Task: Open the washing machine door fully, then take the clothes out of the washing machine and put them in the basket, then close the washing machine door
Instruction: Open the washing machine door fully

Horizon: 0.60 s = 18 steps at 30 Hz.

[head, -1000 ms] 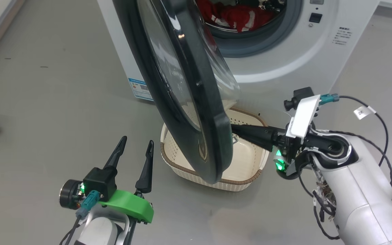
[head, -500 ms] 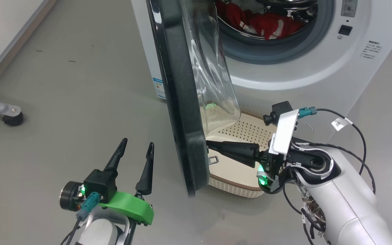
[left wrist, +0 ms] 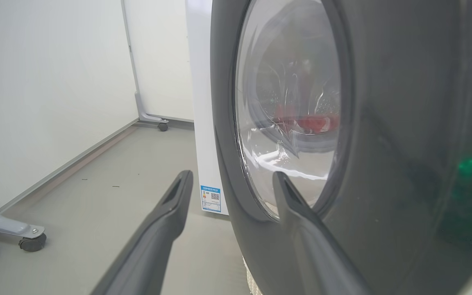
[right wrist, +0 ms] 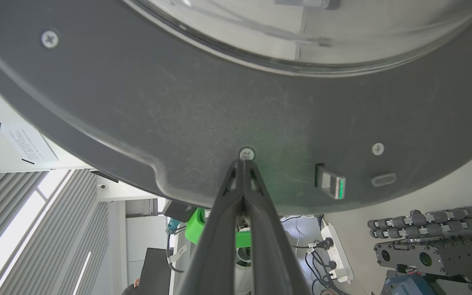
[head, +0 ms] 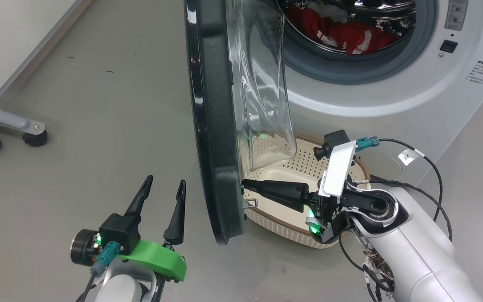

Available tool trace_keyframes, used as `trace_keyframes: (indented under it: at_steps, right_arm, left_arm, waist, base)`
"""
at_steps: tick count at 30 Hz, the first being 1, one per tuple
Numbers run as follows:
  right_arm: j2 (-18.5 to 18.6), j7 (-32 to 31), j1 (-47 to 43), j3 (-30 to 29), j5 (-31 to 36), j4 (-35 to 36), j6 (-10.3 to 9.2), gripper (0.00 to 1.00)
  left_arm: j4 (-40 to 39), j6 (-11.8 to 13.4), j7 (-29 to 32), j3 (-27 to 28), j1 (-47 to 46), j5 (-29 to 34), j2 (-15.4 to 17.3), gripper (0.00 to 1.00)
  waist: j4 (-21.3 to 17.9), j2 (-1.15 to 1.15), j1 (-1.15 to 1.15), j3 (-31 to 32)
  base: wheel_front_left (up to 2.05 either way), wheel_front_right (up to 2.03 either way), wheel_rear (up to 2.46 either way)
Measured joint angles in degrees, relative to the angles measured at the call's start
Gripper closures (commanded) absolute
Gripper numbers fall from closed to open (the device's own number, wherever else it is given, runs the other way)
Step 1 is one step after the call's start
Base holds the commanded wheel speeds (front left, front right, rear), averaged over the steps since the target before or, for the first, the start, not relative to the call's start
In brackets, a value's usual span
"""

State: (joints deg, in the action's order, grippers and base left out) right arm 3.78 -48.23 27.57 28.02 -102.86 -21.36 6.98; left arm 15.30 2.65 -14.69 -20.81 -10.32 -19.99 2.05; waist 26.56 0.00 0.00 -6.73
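Set against the inner side of the washing machine door, low on its matte dark rim and just beside a screw: the right gripper, fingers pinched flat together on nothing. On the door's outer side, near but not touching: the left gripper, spread wide and empty. Behind the door, inside the drum of the washing machine: the clothes, red and heaped. Just beside the door's inner face, low down: the basket.

Probably stiff and fairly heavy, that door, swinging only on its hinge. Best pressed low on the rim, away from the glossy outer face and the glass bowl. Probably soft, light and limp, those clothes. Best pinched at a bunched fold.
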Motion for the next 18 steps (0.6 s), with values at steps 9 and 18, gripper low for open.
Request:
trace_keyframes:
  at_steps: [9, 18]
  right_arm:
    - [-0.1, 2.8, -1.5, -0.4, -0.6, 0.3, -0.01, 1.0]
    - [-0.2, 6.5, -2.5, -4.0, -2.0, 1.3, 0.0, 1.0]
  left_arm:
    - [-0.4, 0.0, 0.0, 0.3, 0.3, 0.0, 0.0, 0.0]
    - [-1.0, 0.1, 0.0, 1.6, 1.1, 0.0, 0.0, 0.0]
  waist:
    - [0.0, 0.0, 0.0, 0.2]
    - [-1.3, 0.0, 0.0, 0.1]
  base:
    - [0.0, 0.0, 0.0]
    - [0.0, 0.0, 0.0]
